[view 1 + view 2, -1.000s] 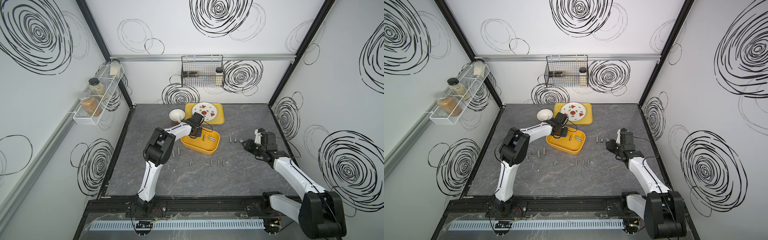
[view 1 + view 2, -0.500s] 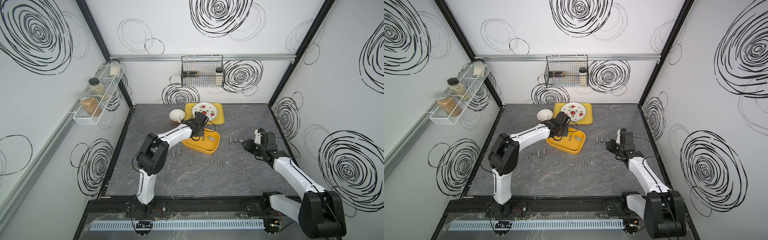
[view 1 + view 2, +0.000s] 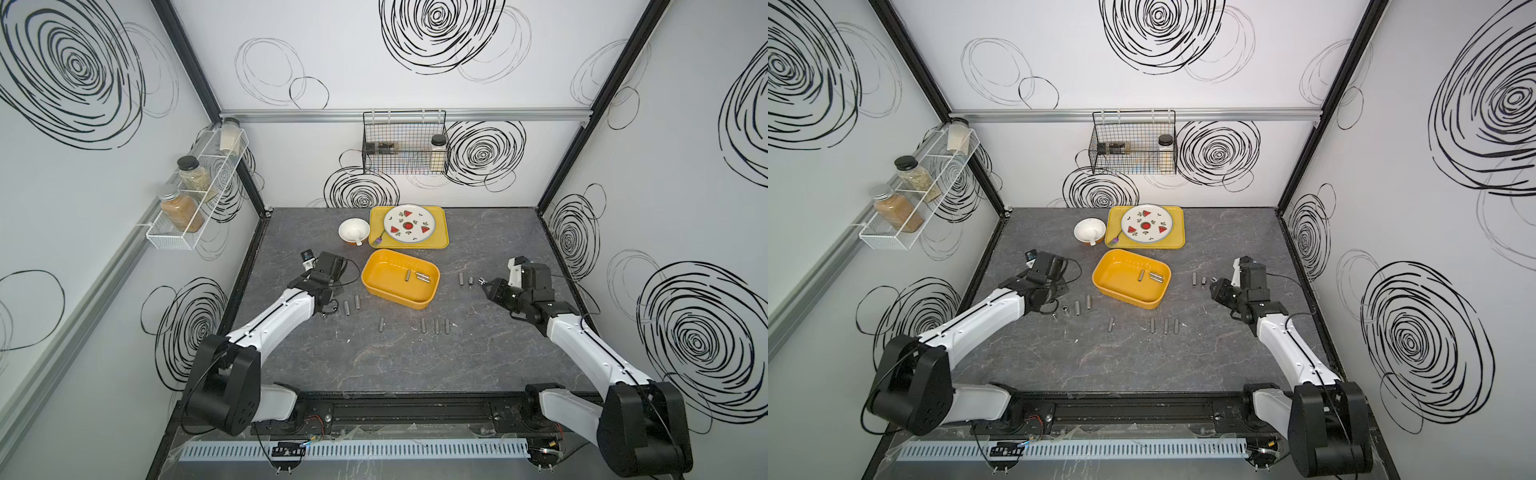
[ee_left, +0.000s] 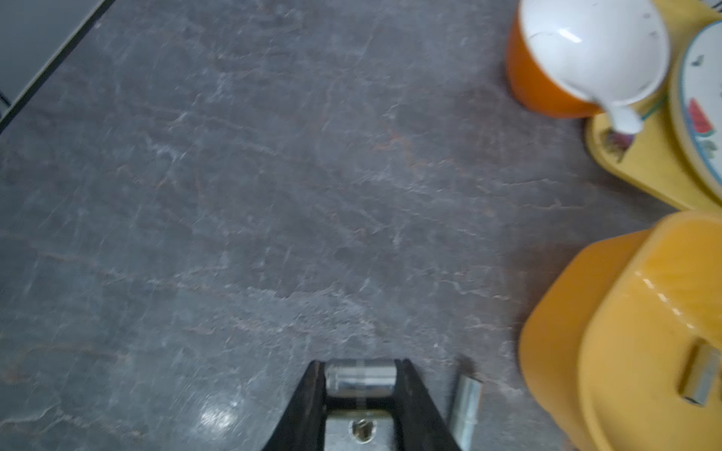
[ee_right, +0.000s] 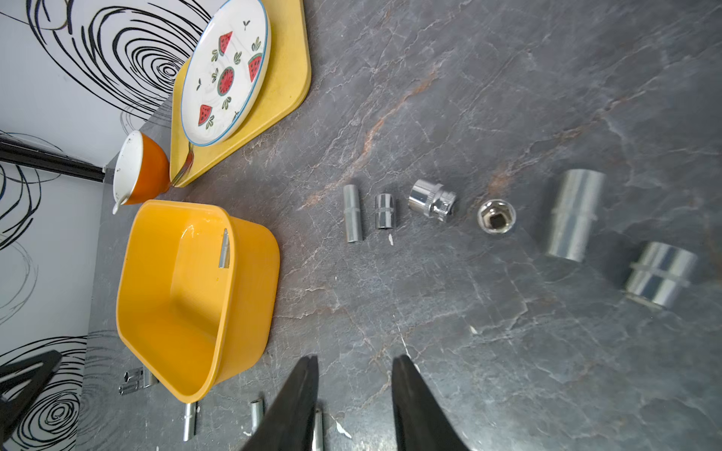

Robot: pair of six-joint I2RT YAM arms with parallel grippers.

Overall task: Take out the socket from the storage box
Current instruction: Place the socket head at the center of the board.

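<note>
the socket [image 4: 359,382], a short shiny steel cylinder, lies crosswise between the black fingertips of the left gripper [image 4: 360,369], which is clamped on its two ends. it hangs clear of the grey stone-look table [image 4: 234,195]. it is outside the storage box [image 3: 397,300]. that deep yellow-orange tub sits a little toward 12 o'clock from the table's middle, and the left wrist hangs at about 9 o'clock from it, near but apart.

a few boxed sockets [image 3: 423,277] lie on the tub's floor toward its 3 o'clock end. on the table, a row of four sockets [image 3: 436,326] lies at 6 o'clock from the tub. a pair of sockets [image 3: 346,308] lies at 8 o'clock, just beside the left wrist. two slim sockets [image 3: 461,279] lie at 3 o'clock, between the tub and the right gripper [image 5: 355,361], whose jaws stand apart with nothing between them. near that arm an upright socket [image 5: 496,216] shows its hex mouth.

at 12 o'clock from the tub lies a flat yellow tray [image 3: 440,243] carrying a watermelon-patterned plate [image 3: 409,223]. an orange bowl [image 3: 354,230], white inside, stands at 11 o'clock.
</note>
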